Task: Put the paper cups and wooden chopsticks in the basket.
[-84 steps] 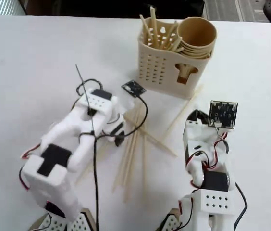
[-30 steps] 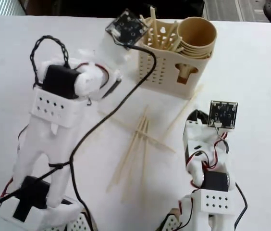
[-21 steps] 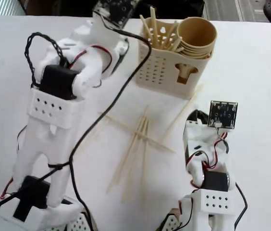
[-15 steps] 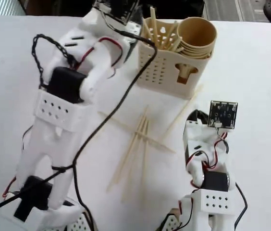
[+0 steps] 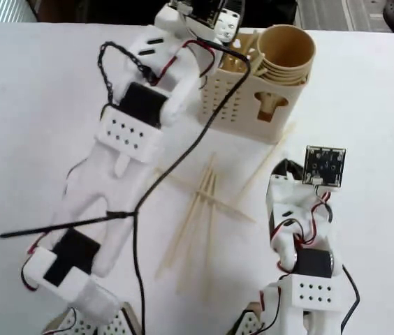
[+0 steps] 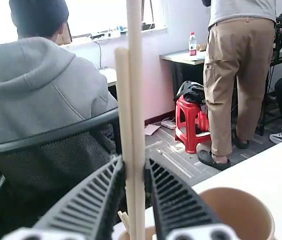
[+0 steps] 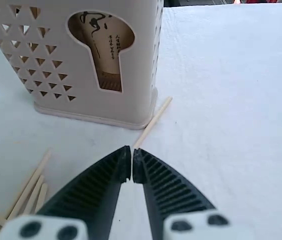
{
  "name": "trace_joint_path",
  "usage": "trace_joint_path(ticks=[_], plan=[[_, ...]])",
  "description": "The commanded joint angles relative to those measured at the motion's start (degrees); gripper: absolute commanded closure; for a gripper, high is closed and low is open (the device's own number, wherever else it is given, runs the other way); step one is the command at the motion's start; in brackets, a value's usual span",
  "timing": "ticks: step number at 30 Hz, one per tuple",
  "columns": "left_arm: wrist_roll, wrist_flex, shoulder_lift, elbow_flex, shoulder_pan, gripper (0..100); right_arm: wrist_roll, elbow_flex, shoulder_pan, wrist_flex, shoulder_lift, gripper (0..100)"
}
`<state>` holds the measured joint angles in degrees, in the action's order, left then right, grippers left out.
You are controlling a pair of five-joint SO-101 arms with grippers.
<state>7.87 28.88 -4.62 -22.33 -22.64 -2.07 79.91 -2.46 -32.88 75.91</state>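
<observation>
Your left gripper (image 6: 135, 170) is clenched on two pale wooden chopsticks (image 6: 132, 75), held upright over the cream perforated plastic basket (image 5: 242, 118), where the stacked brown paper cups (image 5: 286, 49) already sit. Release too high or off-centre and they may strike the rim and tumble out. Your right gripper (image 7: 131, 156) is closed on nothing, near the loose chopsticks (image 5: 197, 216) on the white table (image 5: 36, 105).

one basket (image 5: 228, 105); one cup stack (image 5: 302, 66); two held chopsticks (image 6: 131, 100); roughly seven loose chopsticks (image 5: 194, 209).
</observation>
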Motion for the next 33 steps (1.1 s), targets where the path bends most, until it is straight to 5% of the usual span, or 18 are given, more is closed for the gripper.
trace_joint_path(ticks=[1,10,33], plan=[[-1.7,-1.3,-2.9,-2.7,-0.7,98,-0.8,-0.5,-0.2,1.1,0.9,97.4],[-1.7,13.5,-1.7,-3.3,-0.7,79,-0.8,-0.5,-0.2,1.1,0.8,97.4],[-1.1,38.3,13.7,-2.8,5.1,83,-0.8,-0.5,-0.2,0.7,0.9,97.4]])
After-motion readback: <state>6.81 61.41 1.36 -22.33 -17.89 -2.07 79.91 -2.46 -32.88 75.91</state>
